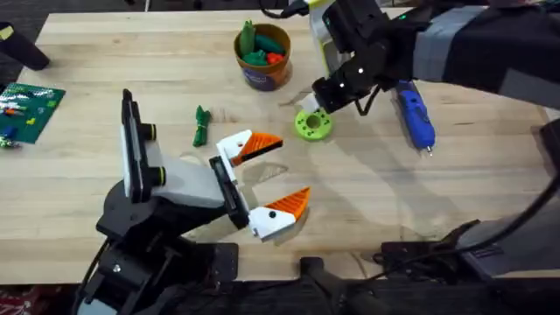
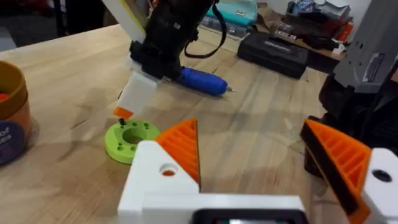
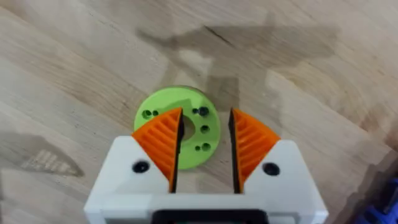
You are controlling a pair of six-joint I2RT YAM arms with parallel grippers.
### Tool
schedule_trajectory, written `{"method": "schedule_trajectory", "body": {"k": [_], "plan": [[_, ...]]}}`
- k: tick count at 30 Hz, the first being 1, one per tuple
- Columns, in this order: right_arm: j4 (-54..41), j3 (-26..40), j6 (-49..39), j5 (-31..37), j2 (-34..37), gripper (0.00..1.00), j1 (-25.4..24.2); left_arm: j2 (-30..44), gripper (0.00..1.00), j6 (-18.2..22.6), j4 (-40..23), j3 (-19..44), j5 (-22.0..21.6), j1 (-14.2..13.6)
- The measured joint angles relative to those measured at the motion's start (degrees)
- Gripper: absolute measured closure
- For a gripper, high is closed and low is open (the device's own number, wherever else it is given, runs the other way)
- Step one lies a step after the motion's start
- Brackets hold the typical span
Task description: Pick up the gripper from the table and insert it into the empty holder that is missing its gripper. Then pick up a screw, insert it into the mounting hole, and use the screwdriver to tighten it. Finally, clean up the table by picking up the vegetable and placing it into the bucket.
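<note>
My right gripper [image 3: 206, 118] hangs just above a lime-green disc [image 1: 312, 123] with several small holes, its orange pads a little apart and open. From the left wrist view a small dark bit [image 2: 122, 112] shows at that gripper's tip; I cannot tell if it is a screw. The blue screwdriver [image 1: 416, 114] lies on the table right of the disc. The slim dark-green vegetable [image 1: 201, 125] lies left of centre. The bucket [image 1: 262, 54] stands at the back with toy pieces in it. My left gripper [image 1: 284, 172] stands wide open, holding nothing, in front of the disc. A loose gripper part is out of view.
A green circuit board [image 1: 26, 109] lies at the table's left edge. A black case [image 2: 273, 50] and a teal box [image 2: 236, 11] sit beyond the screwdriver. Bare wood stretches across the front right.
</note>
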Motion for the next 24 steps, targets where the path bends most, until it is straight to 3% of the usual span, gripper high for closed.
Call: {"method": "schedule_trajectory", "body": {"k": [24], "plan": [[2.8, 0.0, 0.0, -1.3, 3.5, 0.568, 0.0, 0.0, 0.019, 0.0, 0.0, 0.0, 0.0, 0.0]]}}
